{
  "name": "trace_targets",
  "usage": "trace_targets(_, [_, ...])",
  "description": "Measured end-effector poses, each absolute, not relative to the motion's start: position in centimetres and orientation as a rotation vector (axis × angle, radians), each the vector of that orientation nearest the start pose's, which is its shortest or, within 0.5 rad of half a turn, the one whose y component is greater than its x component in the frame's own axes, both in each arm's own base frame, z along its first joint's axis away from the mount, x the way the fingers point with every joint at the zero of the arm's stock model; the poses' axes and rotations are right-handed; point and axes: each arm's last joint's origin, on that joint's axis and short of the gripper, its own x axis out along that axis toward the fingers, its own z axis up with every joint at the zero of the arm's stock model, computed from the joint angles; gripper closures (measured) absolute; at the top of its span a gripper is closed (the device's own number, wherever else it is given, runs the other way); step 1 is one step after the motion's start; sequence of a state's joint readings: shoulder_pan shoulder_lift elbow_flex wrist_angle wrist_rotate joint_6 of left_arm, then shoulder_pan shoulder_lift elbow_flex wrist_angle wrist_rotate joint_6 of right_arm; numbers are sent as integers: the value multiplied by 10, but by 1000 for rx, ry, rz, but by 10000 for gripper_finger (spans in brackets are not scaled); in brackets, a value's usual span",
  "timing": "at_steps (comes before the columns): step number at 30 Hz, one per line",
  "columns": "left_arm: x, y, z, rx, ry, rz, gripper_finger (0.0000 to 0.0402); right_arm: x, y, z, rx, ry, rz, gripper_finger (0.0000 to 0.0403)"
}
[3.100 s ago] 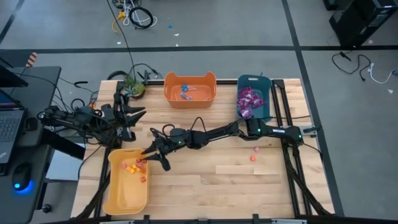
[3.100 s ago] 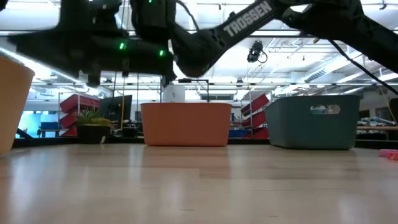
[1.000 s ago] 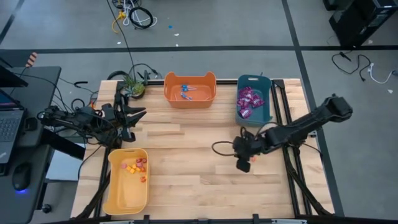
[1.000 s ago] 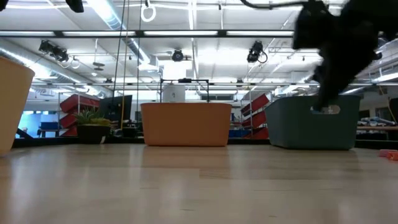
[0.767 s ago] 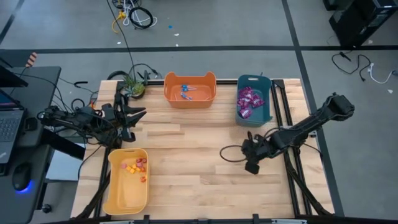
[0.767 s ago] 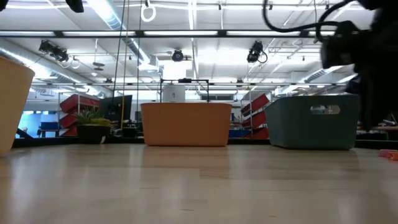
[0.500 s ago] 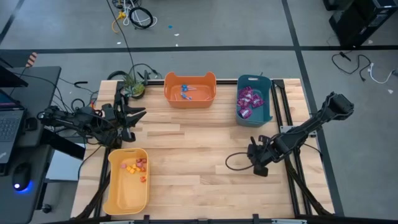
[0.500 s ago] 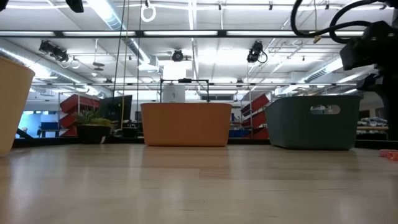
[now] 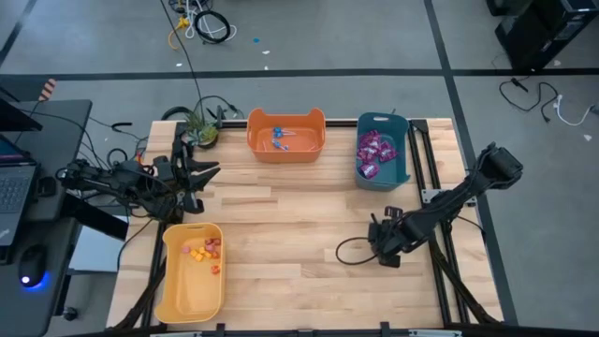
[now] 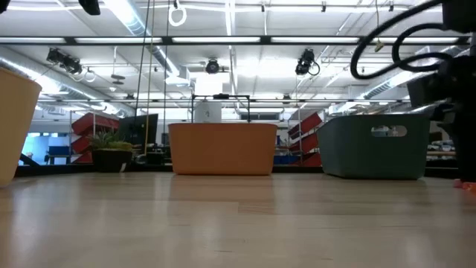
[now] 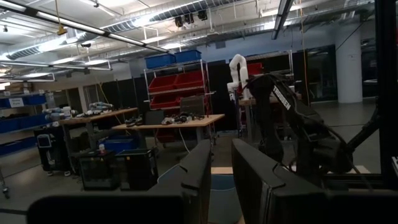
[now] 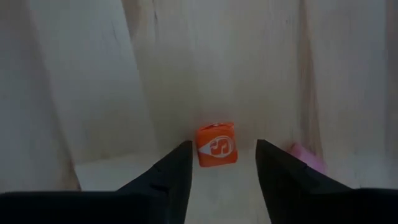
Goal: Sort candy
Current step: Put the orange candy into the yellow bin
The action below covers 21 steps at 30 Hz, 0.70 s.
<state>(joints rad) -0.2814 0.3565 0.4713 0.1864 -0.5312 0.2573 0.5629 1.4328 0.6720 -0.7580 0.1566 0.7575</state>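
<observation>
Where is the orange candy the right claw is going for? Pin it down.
The orange candy lies on the wooden table, right side, directly under the right claw, framed between its open fingers in the right wrist view; a pink piece sits just beside it.

My wooden surface carries an orange bin, a teal bin, a yellow bin, an orange candy and a pink piece.

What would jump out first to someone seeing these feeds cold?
The right gripper is low over the wooden table near its right edge, open fingers either side of a small orange wrapped candy square, a pink piece beside it. Three plastic bins catch the eye: orange and teal at the back, yellow front left. The left gripper waits at the left edge.
</observation>
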Motion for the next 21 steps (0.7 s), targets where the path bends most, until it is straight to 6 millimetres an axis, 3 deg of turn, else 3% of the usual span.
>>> trace_targets(10, [98, -13, 311, 140, -243, 282, 335, 181, 109, 136, 77, 1461, -230, 203])
trace_targets(21, [98, -13, 309, 148, -225, 280, 335, 181, 109, 135, 80, 1458, -225, 219])
